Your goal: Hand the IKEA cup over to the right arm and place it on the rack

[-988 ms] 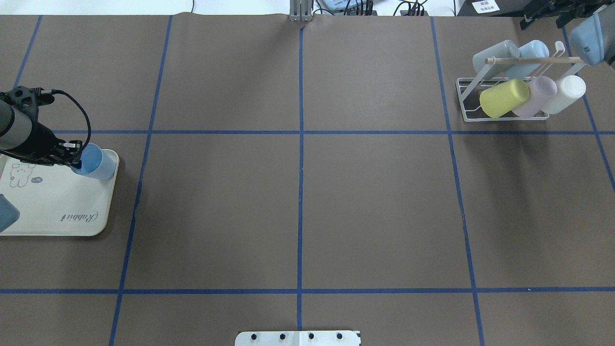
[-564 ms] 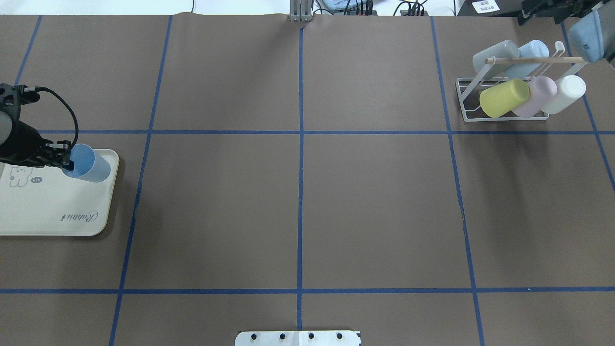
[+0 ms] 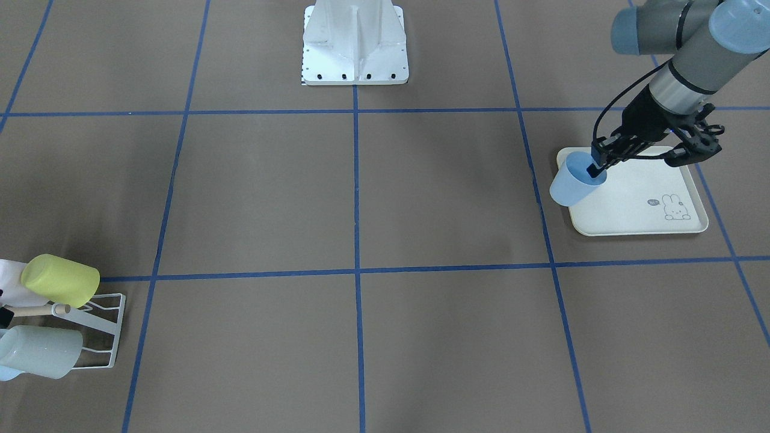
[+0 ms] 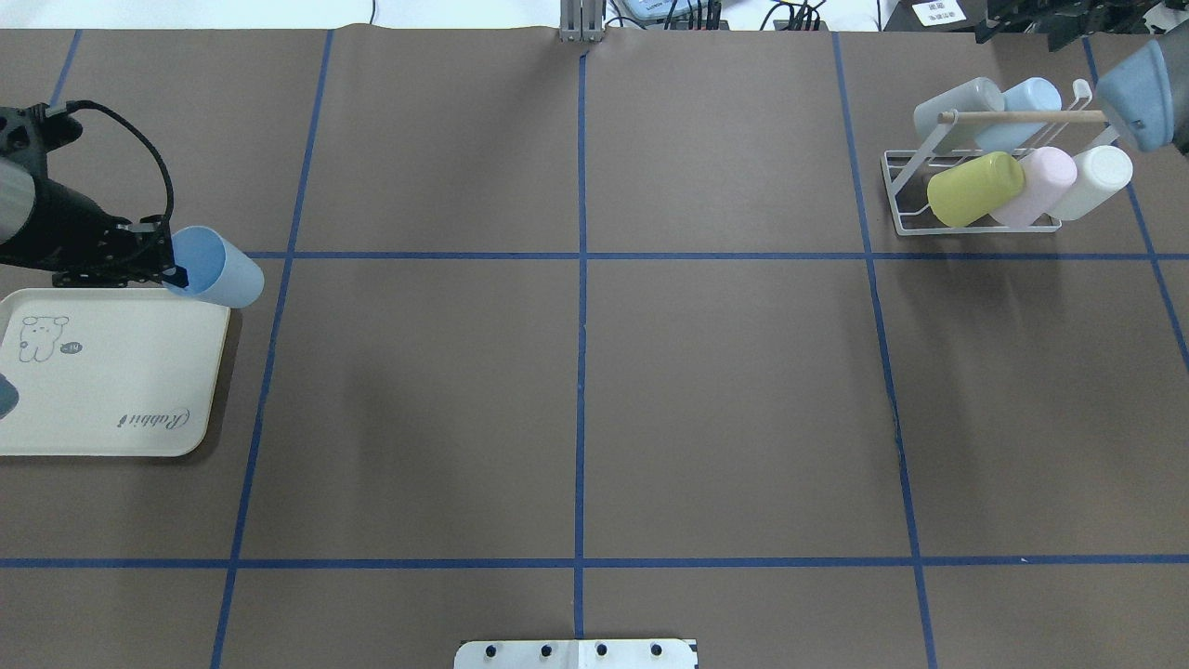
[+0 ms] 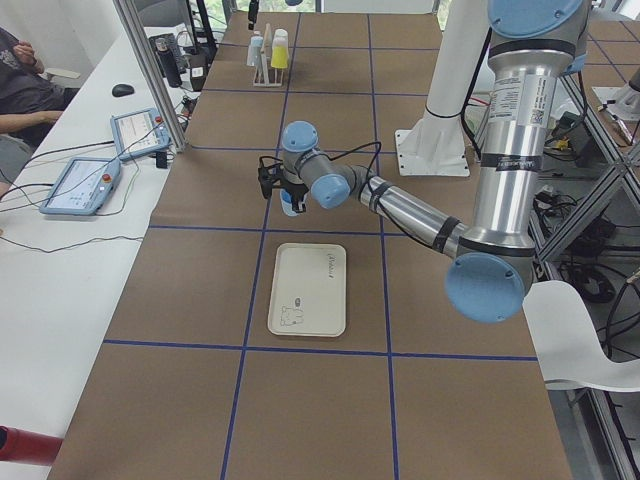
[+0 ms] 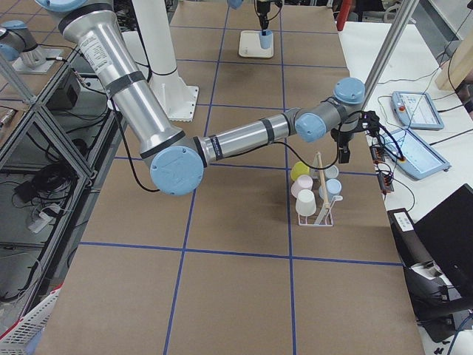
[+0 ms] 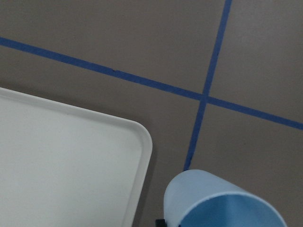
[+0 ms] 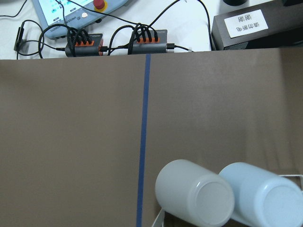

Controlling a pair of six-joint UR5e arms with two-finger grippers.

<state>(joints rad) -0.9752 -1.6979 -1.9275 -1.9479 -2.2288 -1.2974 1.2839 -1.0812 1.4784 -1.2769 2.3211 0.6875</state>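
The light-blue IKEA cup (image 4: 221,276) hangs tilted over the far right corner of the cream tray (image 4: 111,390), mouth turned toward the arm. My left gripper (image 4: 174,271) is shut on its rim; the front-facing view shows the same cup (image 3: 570,186) and gripper (image 3: 597,168). In the left wrist view the cup (image 7: 222,203) fills the bottom right. The white wire rack (image 4: 899,190) with its wooden dowel stands at the far right and holds several cups. The right arm's gripper (image 6: 344,151) hovers beyond the rack; it is open.
The rabbit-print tray (image 3: 637,204) has nothing lying on it. Blue tape lines divide the brown table cover. Two cup bottoms on the rack (image 8: 158,218) fill the lower edge of the right wrist view. Cables and control boxes (image 8: 118,40) sit past the table's far edge.
My left gripper has raised the blue cup off the tray and carried it toward the far side and to the right. The right arm's gripper drifted slightly further back behind the rack.
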